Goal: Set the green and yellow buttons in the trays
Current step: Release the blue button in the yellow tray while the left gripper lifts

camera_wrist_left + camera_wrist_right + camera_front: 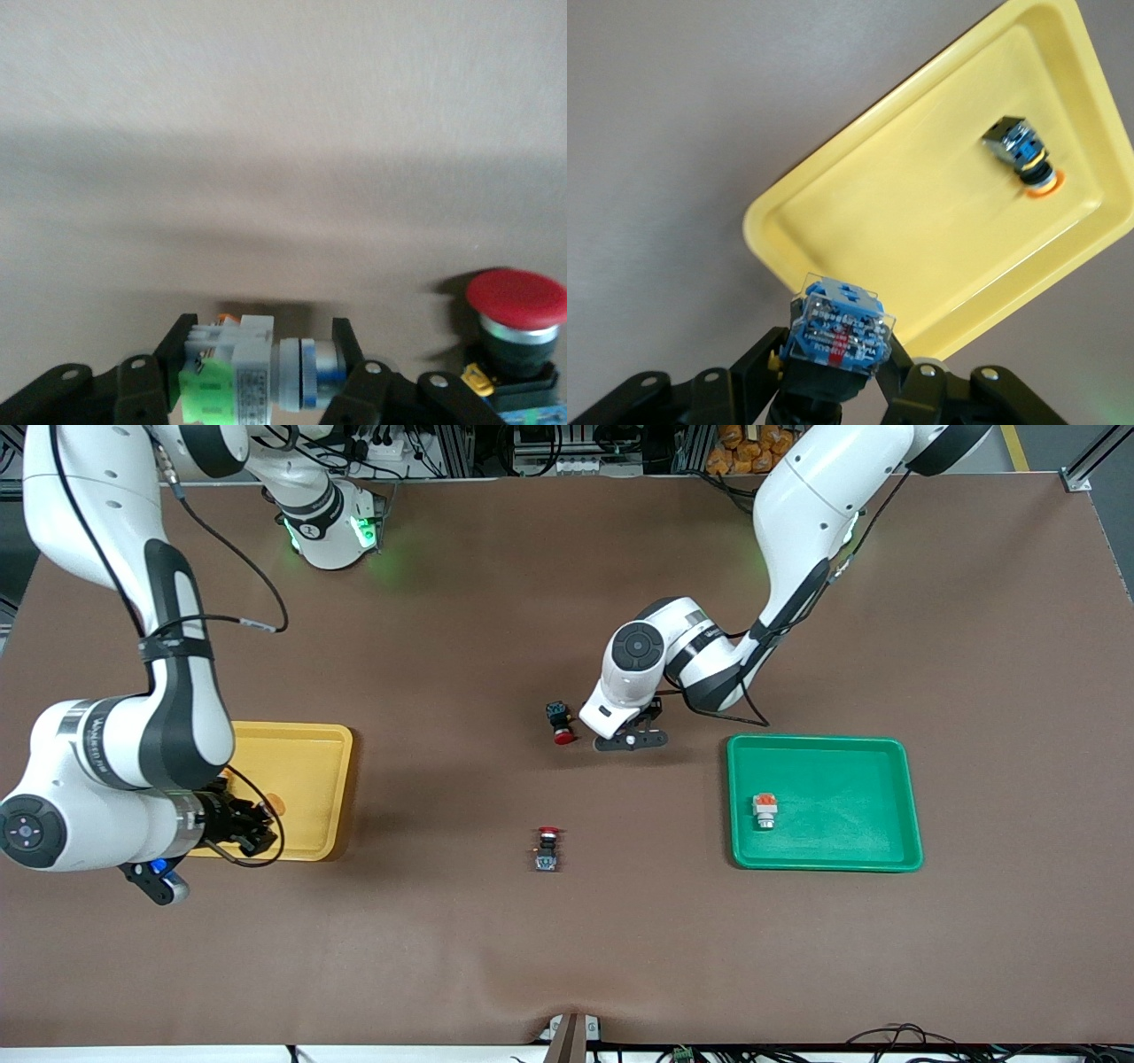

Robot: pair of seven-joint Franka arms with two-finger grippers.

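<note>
My left gripper (625,737) is low at the table's middle. In the left wrist view (261,343) its fingers press both ends of a grey-bodied green button (257,372) lying sideways. The hand hides this button in the front view. A second green button (765,811) lies in the green tray (873,841). My right gripper (250,825) hangs over the near edge of the yellow tray (306,766). It is shut on a black-and-blue yellow button (837,326), its orange cap showing beside the fingers in the front view. Another yellow button (1021,152) lies in the yellow tray (904,221); its orange cap (276,807) shows in the front view.
A red-capped switch (560,723) stands right beside my left gripper, toward the right arm's end, and shows in the left wrist view (516,310). Another red-capped switch (547,849) lies nearer the front camera, between the two trays.
</note>
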